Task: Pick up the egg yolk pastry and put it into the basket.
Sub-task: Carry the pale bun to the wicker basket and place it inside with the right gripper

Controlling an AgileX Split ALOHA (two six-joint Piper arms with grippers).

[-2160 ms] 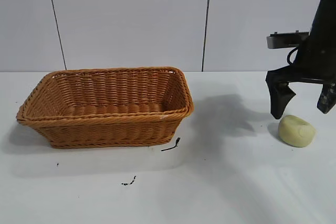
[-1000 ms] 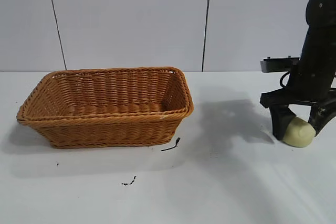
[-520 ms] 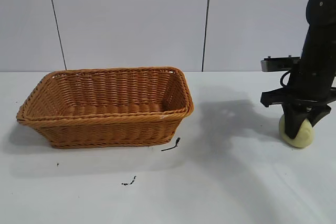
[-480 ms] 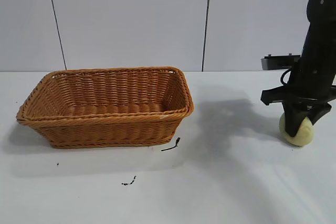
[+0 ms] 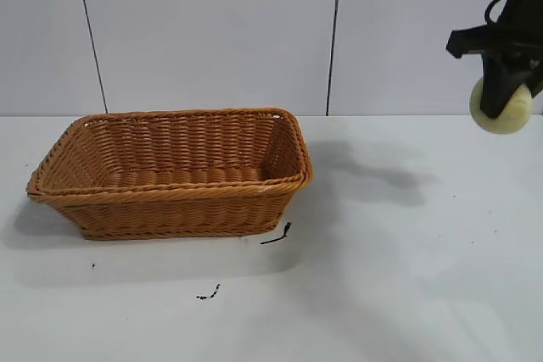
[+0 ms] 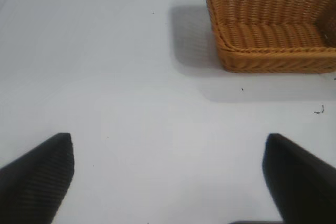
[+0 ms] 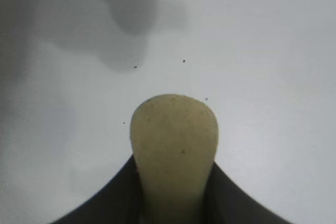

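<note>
In the right tool (image 5: 506, 101), a smooth, rounded egg yolk pastry (image 5: 507, 116).

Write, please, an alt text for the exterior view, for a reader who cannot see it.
The right gripper, high at the right edge, holds the egg yolk pastry well above the white table. The empty wicker basket stands on the table far to the left, with small dark specks in front of it.

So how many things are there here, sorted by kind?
Wicker basket: 1
Egg yolk pastry, held in the air by the right gripper: 1
Small dark scraps on the table: 2
Total: 4
</note>
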